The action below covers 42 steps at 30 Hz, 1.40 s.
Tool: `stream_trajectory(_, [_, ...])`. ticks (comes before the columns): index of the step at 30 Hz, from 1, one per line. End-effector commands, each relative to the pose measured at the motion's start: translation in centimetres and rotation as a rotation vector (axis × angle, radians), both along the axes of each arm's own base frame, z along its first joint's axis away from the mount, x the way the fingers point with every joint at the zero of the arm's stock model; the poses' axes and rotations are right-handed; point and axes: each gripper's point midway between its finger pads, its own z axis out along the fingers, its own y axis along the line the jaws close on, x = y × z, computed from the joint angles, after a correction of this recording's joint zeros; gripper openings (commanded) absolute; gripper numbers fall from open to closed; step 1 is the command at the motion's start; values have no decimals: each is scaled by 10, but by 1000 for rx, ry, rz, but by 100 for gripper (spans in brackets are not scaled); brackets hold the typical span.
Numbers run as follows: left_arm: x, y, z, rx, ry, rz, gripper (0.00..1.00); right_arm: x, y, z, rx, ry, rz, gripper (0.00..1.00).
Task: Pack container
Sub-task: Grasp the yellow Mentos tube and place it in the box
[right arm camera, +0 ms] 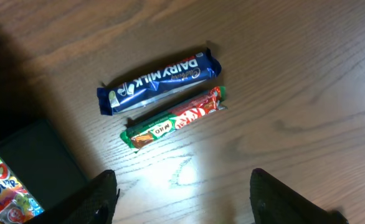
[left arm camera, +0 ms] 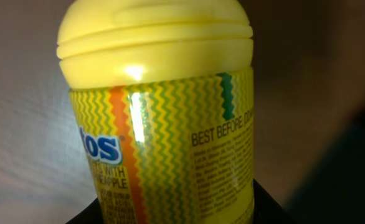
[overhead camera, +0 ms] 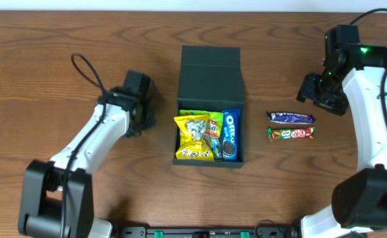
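Spanning the frame, table: brown wood-grain tabletop (overhead camera: 61, 39), with a white-and-black arm at each side.
Container (overhead camera: 211, 73): dark teal-green matte rectangular box at mid-table between the arms, its flap lid folded back toward the far edge and its mouth open upward.
Left gripper (overhead camera: 139, 106): low over the table, left of the container, and clamped on the bottle, with a dark finger (left arm camera: 266, 205) against each side.
Right gripper (right arm camera: 182, 208): spread wide with nothing between the fingers, above bare wood just beside the two bars.
Bottle (left arm camera: 164, 124): yellow plastic with a ribbed yellow cap and a zigzag-print label.
Packets in the box: crinkled yellow packet (overhead camera: 193, 135), blue Oreo pack (overhead camera: 230, 134) and green packet (overhead camera: 211, 119), lying side by side.
Bars: blue Dairy Milk bar (right arm camera: 161, 81) and red-and-green wafer bar (right arm camera: 173, 118), nearly touching, right of the container.
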Motion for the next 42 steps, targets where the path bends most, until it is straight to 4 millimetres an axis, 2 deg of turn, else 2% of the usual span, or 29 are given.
stream_trajectory(1, [27,-6,69,50,-189,-133,6,1,-3,-2,-5,7,10,68])
stream_trajectory(3, [28,-28,102,44,-275,-228,6,1,-3,-2,-5,7,9,68])
stream_trajectory(4, [23,-47,115,30,-313,-283,6,1,-4,-2,-9,6,8,68])
stream_trajectory(6, [11,-79,123,7,-342,-374,6,2,-6,-2,-20,4,7,68])
stream_trajectory(10, [-34,-169,125,-25,-390,-696,6,2,-7,-1,-28,3,5,69])
stream_trajectory(12, [-52,-198,120,-44,-394,-779,6,1,-7,-2,-28,5,5,69])
stream_trajectory(14, [-65,-214,105,-41,-354,-823,6,1,-7,-2,-28,8,5,69])
stream_trajectory(17, [-70,-216,72,-36,-244,-768,6,-1,-7,-2,-27,15,5,70])
stream_trajectory(20, [-71,-218,55,-47,-187,-740,7,-3,-7,-2,-26,23,6,70])
stream_trajectory(21, [-72,-220,53,-57,-177,-745,33,-3,-7,-2,-26,23,6,70])
stream_trajectory(22, [-73,-220,52,-62,-172,-747,67,-3,-7,-2,-26,22,6,70])
stream_trajectory(24, [-76,-222,52,-77,-161,-757,73,-2,-7,-2,-27,19,5,70])
stream_trajectory(26, [-76,-222,53,-78,-164,-758,94,0,-7,-2,-27,12,5,71])
stream_trajectory(27, [-76,-222,54,-80,-167,-758,98,0,-7,-2,-27,10,5,72])
stream_trajectory(28, [-75,-222,56,-81,-171,-757,95,1,-7,-2,-28,8,5,72])
stream_trajectory(33, [-67,-213,72,-97,-211,-725,95,6,-7,-7,-30,-9,19,73])
stream_trajectory(34, [-57,-204,84,-101,-245,-690,95,6,-7,-19,-30,-4,38,73])
stream_trajectory(37, [-37,-181,100,-88,-294,-630,95,1,3,-47,26,16,45,72])
stream_trajectory(40, [-18,-152,100,-68,-286,-565,95,-1,10,-71,69,10,20,68])
stream_trajectory(42, [-14,-136,97,-55,-263,-527,95,2,17,-79,116,-7,7,65])
